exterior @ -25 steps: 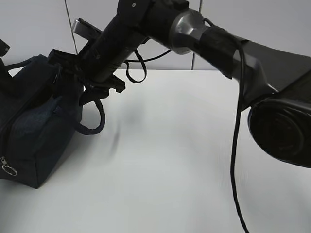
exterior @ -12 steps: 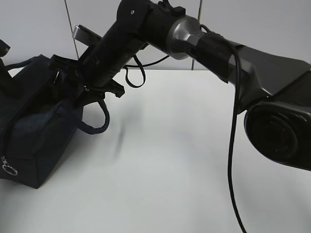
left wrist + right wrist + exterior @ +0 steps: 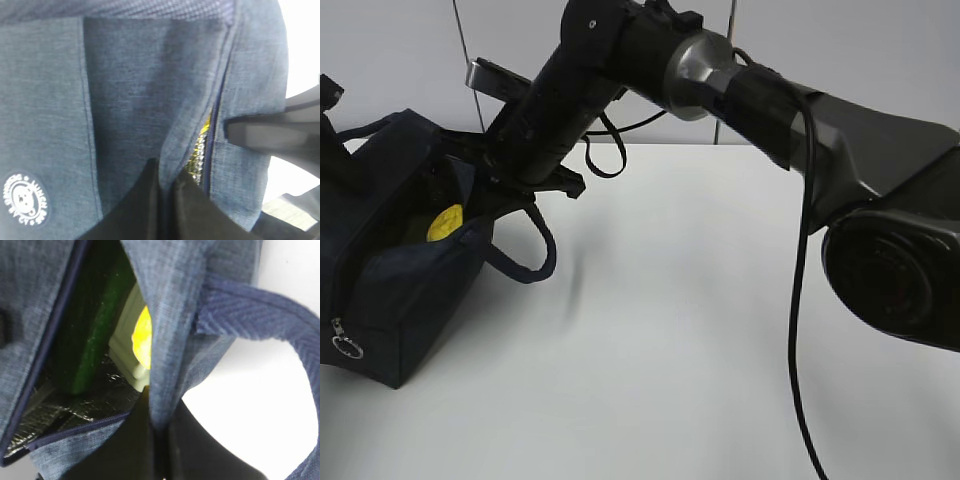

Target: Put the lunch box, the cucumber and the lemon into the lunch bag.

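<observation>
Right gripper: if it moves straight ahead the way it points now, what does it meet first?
The right gripper is shut on the lunch bag wall, so it meets that fabric at once. Beyond, probably the lemon; depth is unclear.

1. Lunch bag (image 3: pixel 400 300): dark navy fabric, boxy, upright at left edge of table. Top gaping open, one wall pulled outward. Loop handle (image 3: pixel 525 255) hanging over near side; metal ring zipper pull (image 3: pixel 347 347) low at front corner. White round logo (image 3: pixel 25 199) on side panel. Silvery lining visible inside.
2. Lemon (image 3: pixel 142 337): yellow, inside the bag, partly hidden by fabric wall; also seen through the opening (image 3: pixel 444 223).
3. Cucumber (image 3: pixel 95 330): dark green, glossy, inside the bag, lying lengthwise beside the lemon.
4. Lunch box (image 3: pixel 126 332): only pale sage-green edge visible, inside the bag, between cucumber and lemon.
</observation>
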`<control>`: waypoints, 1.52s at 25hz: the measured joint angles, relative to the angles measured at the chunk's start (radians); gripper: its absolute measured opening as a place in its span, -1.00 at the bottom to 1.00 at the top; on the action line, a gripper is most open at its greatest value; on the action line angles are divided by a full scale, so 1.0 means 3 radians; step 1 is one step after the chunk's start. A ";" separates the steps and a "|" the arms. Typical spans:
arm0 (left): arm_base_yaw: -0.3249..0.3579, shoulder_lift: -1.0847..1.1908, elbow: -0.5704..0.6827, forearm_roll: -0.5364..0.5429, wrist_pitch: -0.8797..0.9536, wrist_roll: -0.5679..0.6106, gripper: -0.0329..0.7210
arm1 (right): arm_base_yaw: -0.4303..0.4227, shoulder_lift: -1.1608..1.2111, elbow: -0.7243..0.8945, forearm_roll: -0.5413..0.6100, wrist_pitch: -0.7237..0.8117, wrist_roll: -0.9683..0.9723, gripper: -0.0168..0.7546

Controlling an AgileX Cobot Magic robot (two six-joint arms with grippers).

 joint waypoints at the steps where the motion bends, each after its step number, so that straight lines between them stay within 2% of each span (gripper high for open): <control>1: 0.0000 0.0000 0.0000 -0.0041 0.0000 0.0007 -0.94 | 0.0000 0.0000 -0.0037 -0.0045 0.0032 0.0000 -0.95; 9: -0.0211 0.0013 0.0000 -0.0368 -0.0043 0.0093 -0.94 | -0.0006 0.0013 -0.0602 -0.0602 0.0185 0.0013 -0.95; 14: -0.0319 0.0026 0.0012 -0.0696 -0.0074 0.0162 -0.94 | -0.0017 -0.0097 -0.0623 -0.0894 0.0227 0.0020 -0.95; 22: -0.0465 0.0026 0.0012 -0.0901 -0.0081 0.0197 -0.94 | -0.0017 -0.0239 -0.0614 -0.1260 0.0253 0.0001 -0.95; 27: -0.0594 0.0026 0.0012 -0.0935 -0.0088 0.0212 -0.94 | -0.0017 -0.0463 -0.0302 -0.1429 0.0271 -0.0093 -0.95; 31: -0.0629 0.0026 0.0012 -0.0950 -0.0145 0.0218 -0.94 | -0.0032 -0.0793 0.0222 -0.1659 0.0271 -0.0114 -0.95; 38: -0.0795 0.0026 0.0012 -0.1141 -0.0291 0.0255 -0.94 | -0.0199 -0.1329 0.1121 -0.1707 0.0222 -0.0094 -0.95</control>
